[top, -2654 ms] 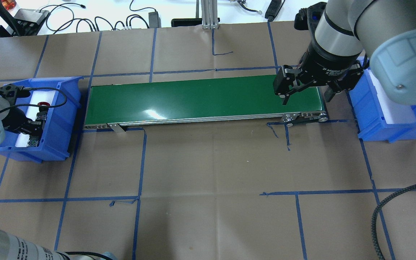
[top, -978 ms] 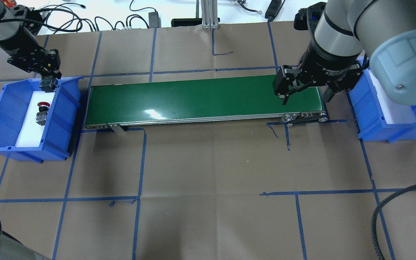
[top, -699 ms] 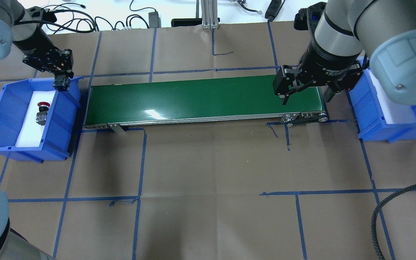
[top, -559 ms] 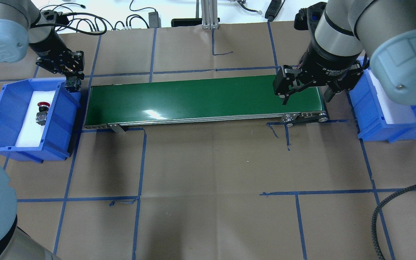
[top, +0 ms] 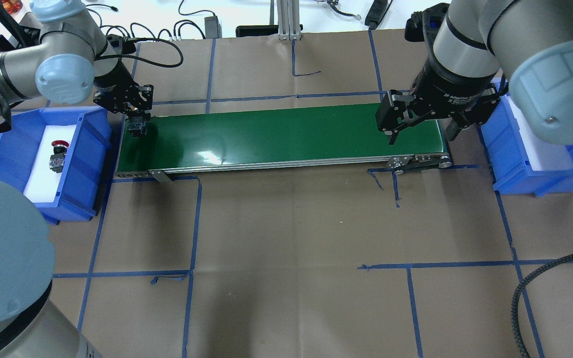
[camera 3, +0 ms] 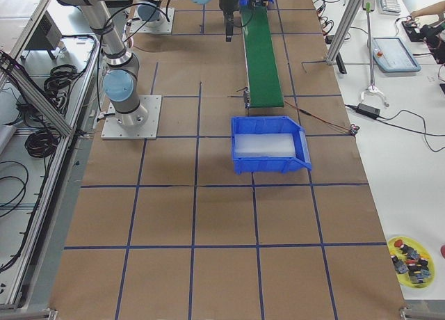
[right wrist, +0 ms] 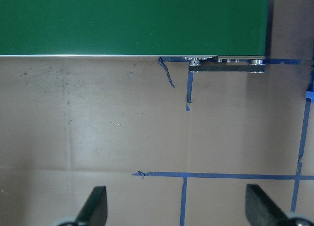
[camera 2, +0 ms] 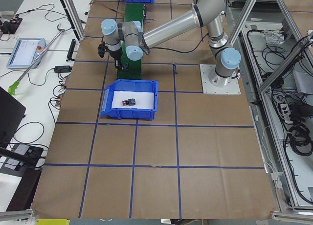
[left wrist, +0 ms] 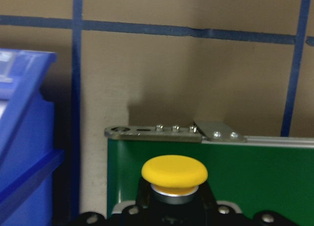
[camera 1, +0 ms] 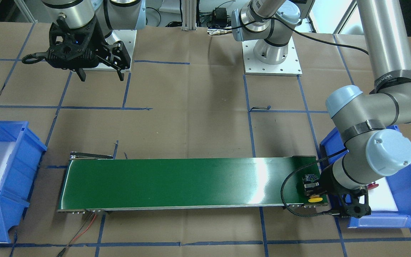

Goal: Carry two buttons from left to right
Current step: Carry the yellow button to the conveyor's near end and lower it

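The yellow button (left wrist: 174,172) sits in my left gripper (top: 136,127), which is shut on its black body just above the left end of the green conveyor belt (top: 286,134). In the front-facing view the yellow button (camera 1: 312,200) hangs at the belt's end; whether it touches the belt I cannot tell. The red button (top: 58,147) lies on white foam in the left blue bin (top: 86,164). My right gripper (top: 421,136) hovers open and empty above the bare table in front of the belt's right part; its fingers (right wrist: 95,206) stand wide apart.
The right blue bin (top: 535,169) with white foam stands just past the belt's right end. Cables and an aluminium post (top: 289,20) lie along the far table edge. A yellow dish of spare buttons (camera 3: 410,259) sits off the table.
My left gripper lifted the yellow button out of the left bin, carried it over the bin wall and came down at the belt's left end. The right arm has not moved.
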### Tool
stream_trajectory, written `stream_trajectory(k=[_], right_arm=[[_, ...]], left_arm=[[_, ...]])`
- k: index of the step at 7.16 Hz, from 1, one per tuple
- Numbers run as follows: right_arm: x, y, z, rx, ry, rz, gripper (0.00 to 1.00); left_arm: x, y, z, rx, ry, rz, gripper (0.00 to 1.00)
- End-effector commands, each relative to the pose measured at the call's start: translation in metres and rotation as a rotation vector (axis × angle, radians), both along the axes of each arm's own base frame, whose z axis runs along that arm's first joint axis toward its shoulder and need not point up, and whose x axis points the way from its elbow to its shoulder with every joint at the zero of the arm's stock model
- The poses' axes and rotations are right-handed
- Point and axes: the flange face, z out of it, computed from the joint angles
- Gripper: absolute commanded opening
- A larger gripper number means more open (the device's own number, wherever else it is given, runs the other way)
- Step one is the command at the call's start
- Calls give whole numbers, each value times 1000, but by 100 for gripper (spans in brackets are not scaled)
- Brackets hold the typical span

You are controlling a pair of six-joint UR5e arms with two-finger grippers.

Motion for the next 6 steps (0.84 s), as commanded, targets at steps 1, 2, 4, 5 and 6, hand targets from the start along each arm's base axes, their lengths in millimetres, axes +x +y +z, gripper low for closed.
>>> stream_trajectory(k=[1,2,4,5,6], right_arm=[[0,0,0,2,0,0,100],[0,0,0,-1,0,0,100],[0,0,0,1,0,0,100],[0,0,0,1,0,1,100],[0,0,0,-1,0,0,100]], left_arm=[[-17,13,-4,16,-4,-2,4],[-19,20,-11,29,-1,4,4],[-19,20,-14,32,0,5,37],[-18,14,-3,9,-7,6,96],[-17,11,6,-8,-10,6,99]])
